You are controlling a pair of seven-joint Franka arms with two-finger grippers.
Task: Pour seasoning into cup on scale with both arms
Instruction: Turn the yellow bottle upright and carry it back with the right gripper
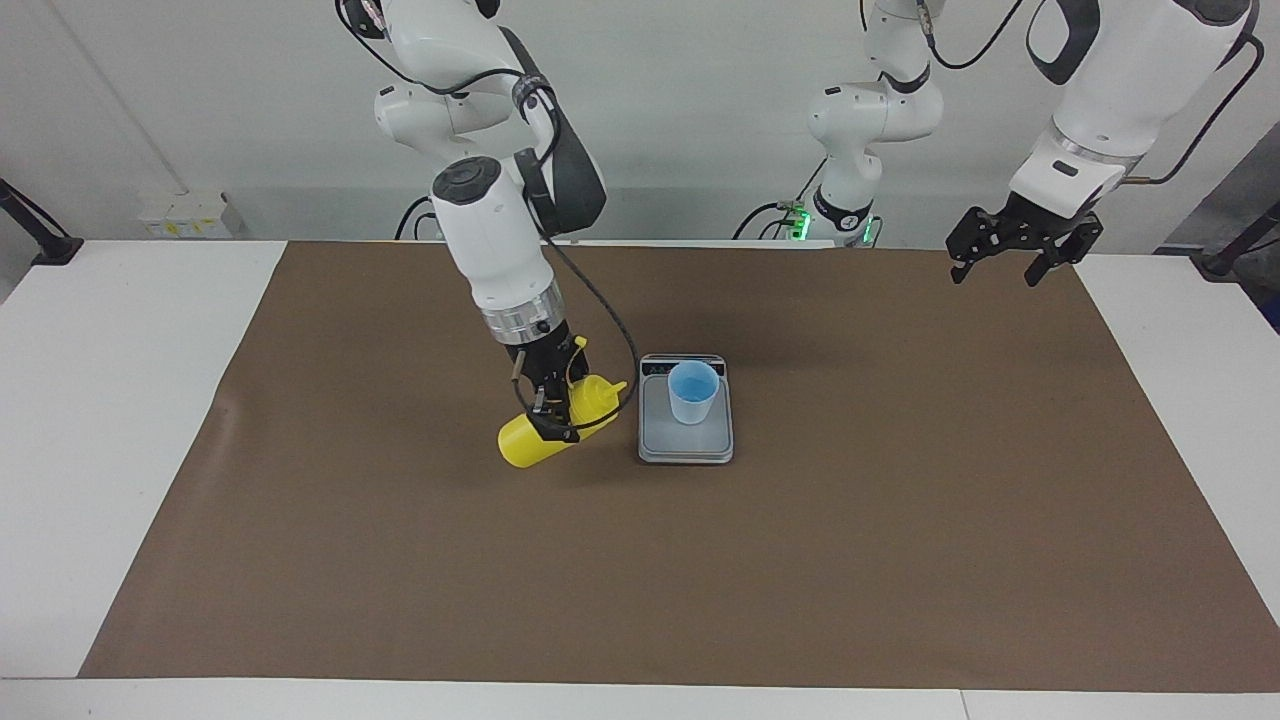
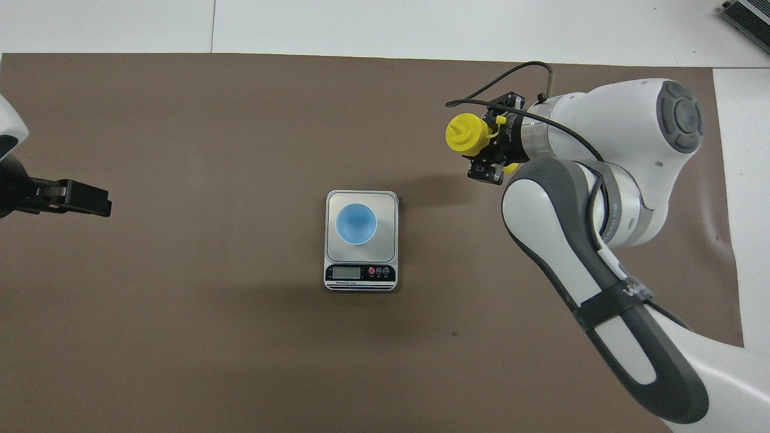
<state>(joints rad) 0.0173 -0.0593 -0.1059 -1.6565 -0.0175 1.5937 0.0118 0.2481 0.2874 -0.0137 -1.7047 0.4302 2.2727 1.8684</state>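
Note:
My right gripper [image 1: 548, 410] is shut on the yellow seasoning bottle [image 1: 520, 443] and holds it tilted, nozzle toward the scale, over the brown mat. It hangs beside the scale, toward the right arm's end of the table. The overhead view shows the bottle's nozzle end [image 2: 464, 133] in the right gripper [image 2: 490, 150]. The light blue cup [image 1: 693, 390] stands upright on the silver-grey scale [image 1: 686, 445]; both also show in the overhead view, the cup [image 2: 355, 223] on the scale [image 2: 388, 202]. My left gripper [image 1: 1010, 255] waits open and empty, raised over the mat's corner at the left arm's end [image 2: 72, 198].
A brown mat [image 1: 900, 520] covers most of the white table [image 1: 100, 400]. The scale's display strip [image 2: 361, 273] faces the robots. A black cable [image 1: 610, 320] loops from the right wrist beside the bottle.

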